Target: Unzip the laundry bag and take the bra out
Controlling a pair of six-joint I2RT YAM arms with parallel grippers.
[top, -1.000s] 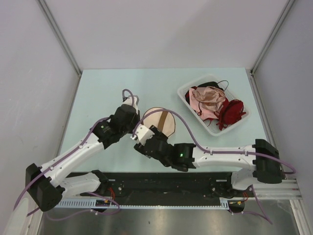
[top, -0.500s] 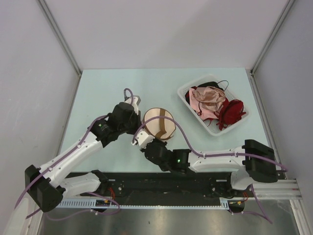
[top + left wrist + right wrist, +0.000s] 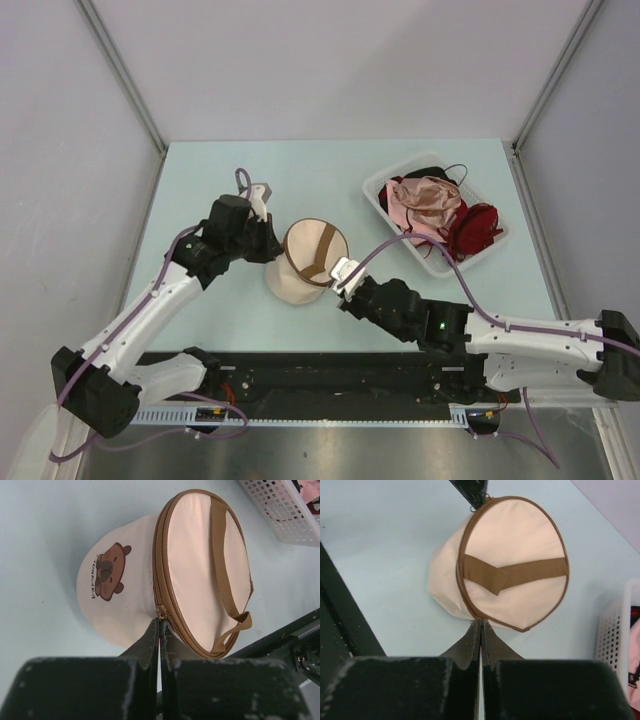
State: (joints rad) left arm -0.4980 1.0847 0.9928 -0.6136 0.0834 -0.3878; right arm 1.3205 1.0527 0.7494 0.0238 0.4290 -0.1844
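The laundry bag (image 3: pixel 300 275) is a beige round pouch lying tipped on its side, its flat face with the brown strap (image 3: pixel 520 571) turned up and toward the right. Its brown zipper (image 3: pixel 159 555) runs round the rim and looks closed. My left gripper (image 3: pixel 277 252) is shut at the zipper slider on the bag's left rim (image 3: pixel 160 623). My right gripper (image 3: pixel 338 278) is shut on the opposite rim seam (image 3: pixel 481 623). The bag (image 3: pixel 200 555) is stretched between the two. The bra is hidden.
A white mesh tray (image 3: pixel 399 230) stands at the back right with a pink garment (image 3: pixel 425 200) and a red-and-black one (image 3: pixel 472 230) in it. The black rail of the arm bases (image 3: pixel 330 375) runs along the near edge.
The bag has gone from lying flat to tipped on its side. My right arm swung round to the bag's right and its gripper shut on the rim. The left gripper hardly moved, still shut.
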